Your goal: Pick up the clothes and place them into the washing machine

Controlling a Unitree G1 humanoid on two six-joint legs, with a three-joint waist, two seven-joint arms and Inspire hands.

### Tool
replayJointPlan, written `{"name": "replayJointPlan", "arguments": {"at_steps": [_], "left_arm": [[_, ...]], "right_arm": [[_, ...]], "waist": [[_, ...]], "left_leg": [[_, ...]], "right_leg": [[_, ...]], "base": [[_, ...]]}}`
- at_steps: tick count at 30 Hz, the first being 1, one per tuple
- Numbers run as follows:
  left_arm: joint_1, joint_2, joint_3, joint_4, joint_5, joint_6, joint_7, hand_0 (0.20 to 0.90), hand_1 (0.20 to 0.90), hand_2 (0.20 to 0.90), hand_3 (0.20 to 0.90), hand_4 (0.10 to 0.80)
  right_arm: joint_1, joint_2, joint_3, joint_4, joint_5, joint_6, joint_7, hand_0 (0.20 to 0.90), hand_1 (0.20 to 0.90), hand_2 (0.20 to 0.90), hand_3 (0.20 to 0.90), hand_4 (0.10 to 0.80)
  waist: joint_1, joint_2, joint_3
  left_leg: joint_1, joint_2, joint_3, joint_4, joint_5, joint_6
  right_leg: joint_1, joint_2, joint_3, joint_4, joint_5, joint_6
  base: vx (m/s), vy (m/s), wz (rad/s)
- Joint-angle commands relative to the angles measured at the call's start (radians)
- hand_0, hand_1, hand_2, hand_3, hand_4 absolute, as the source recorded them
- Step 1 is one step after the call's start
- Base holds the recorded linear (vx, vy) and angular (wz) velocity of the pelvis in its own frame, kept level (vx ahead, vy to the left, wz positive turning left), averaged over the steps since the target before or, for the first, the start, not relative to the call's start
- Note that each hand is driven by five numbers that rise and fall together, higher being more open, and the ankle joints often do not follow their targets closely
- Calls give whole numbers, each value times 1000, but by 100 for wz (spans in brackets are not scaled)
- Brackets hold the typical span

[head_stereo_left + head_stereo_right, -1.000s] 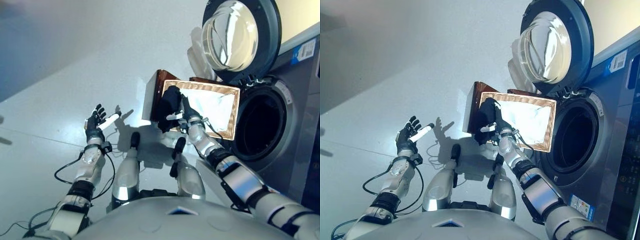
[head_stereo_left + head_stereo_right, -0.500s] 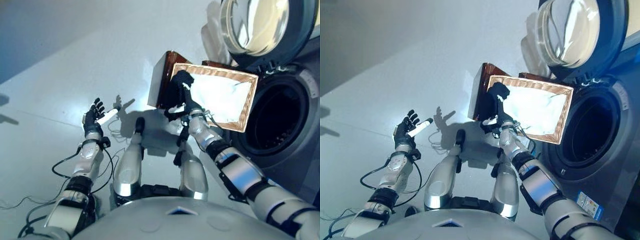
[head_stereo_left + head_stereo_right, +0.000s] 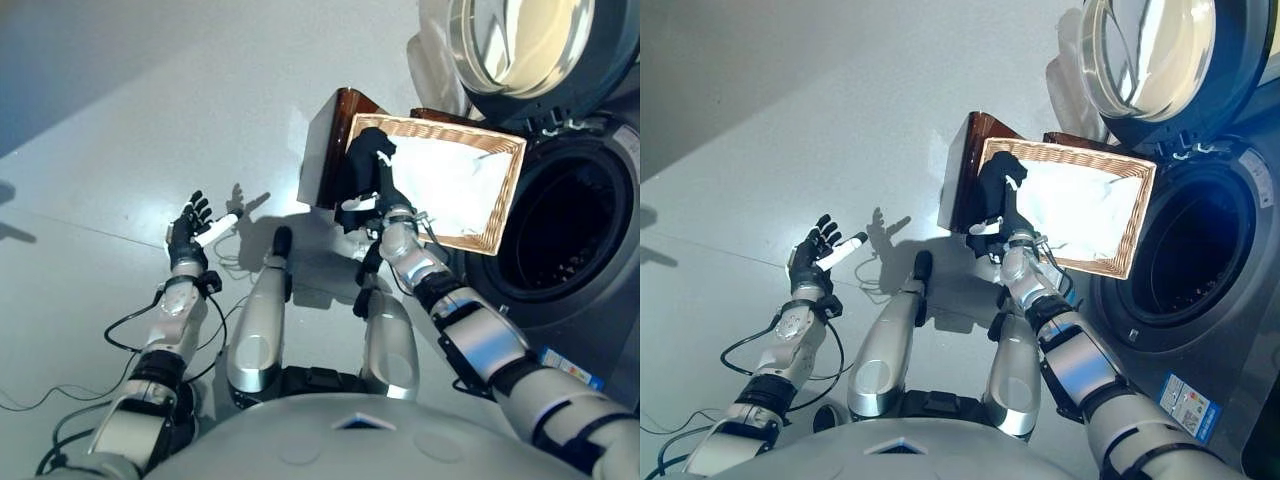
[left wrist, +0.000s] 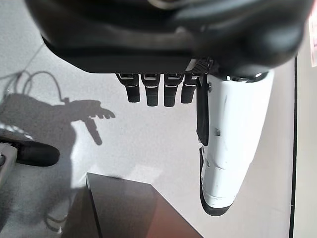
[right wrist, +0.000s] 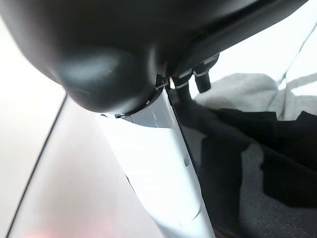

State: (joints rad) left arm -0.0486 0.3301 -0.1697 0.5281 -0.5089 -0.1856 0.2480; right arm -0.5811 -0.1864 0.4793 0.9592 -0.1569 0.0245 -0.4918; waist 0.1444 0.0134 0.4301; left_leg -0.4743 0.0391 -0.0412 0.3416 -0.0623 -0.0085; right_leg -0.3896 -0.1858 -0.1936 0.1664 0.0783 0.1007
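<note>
Left eye view: right hand [image 3: 372, 203] at black cloth [image 3: 362, 160] over woven basket [image 3: 505, 205]; left hand [image 3: 188, 233] splayed.

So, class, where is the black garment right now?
The black garment lies under the right hand, at the wicker basket's left rim, left of the washing machine's open drum.

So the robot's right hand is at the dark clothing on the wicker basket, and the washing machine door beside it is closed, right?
Not quite: the washing machine door is swung open, leaving the drum opening exposed, as the left eye view shows. The rest holds: the right hand is at the dark clothing on the wicker basket beside the machine.
</note>
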Motion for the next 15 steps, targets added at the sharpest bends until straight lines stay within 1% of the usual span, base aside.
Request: {"name": "replayJointPlan", "arguments": {"at_steps": [1,4,5,7,12,15], "left_arm": [[27,54,25,-70,9,-54,37,900,900,900,900,800],[27,52,24,-68,7,-56,39,900,900,900,900,800],[28,46,19,-63,1,-56,49,900,900,900,900,800],[25,44,12,-71,-3,-57,54,900,900,900,900,800],[17,42,-3,-72,-15,-59,57,900,900,900,900,800],[20,47,-4,-77,-19,-60,57,900,900,900,900,800]], "right_arm": [[-4,1,0,-104,7,-37,-70,900,900,900,900,800],[1,1,-3,-101,8,-37,-78,900,900,900,900,800],[6,8,-14,-86,16,-37,-99,900,900,900,900,800],[3,17,-19,-76,31,-41,-106,900,900,900,900,800],[-22,30,-39,-23,70,-36,-126,900,900,900,900,800],[-37,34,-54,-14,84,-37,-146,900,900,900,900,800]], "waist": [[-5,-9,-37],[-7,-8,-38],[-10,-7,-30],[-9,-3,-23],[-8,11,-22],[-4,14,-23]], "left_leg": [[30,-35,49,4,-55,15],[28,-35,51,5,-55,16],[18,-35,56,22,-59,22],[4,-36,56,42,-66,26],[-27,-43,50,50,-64,26],[-38,-42,51,55,-63,27]], "right_leg": [[-2,-32,43,116,-86,37],[-4,-31,44,114,-85,37],[-16,-26,54,124,-84,36],[-32,-25,56,140,-89,34],[-62,-25,54,160,-104,27],[-73,-23,56,167,-105,25]], "base": [[23,7,-5],[0,0,0],[13,16,-7],[2,10,-17],[-2,1,-3],[0,0,0]]}}
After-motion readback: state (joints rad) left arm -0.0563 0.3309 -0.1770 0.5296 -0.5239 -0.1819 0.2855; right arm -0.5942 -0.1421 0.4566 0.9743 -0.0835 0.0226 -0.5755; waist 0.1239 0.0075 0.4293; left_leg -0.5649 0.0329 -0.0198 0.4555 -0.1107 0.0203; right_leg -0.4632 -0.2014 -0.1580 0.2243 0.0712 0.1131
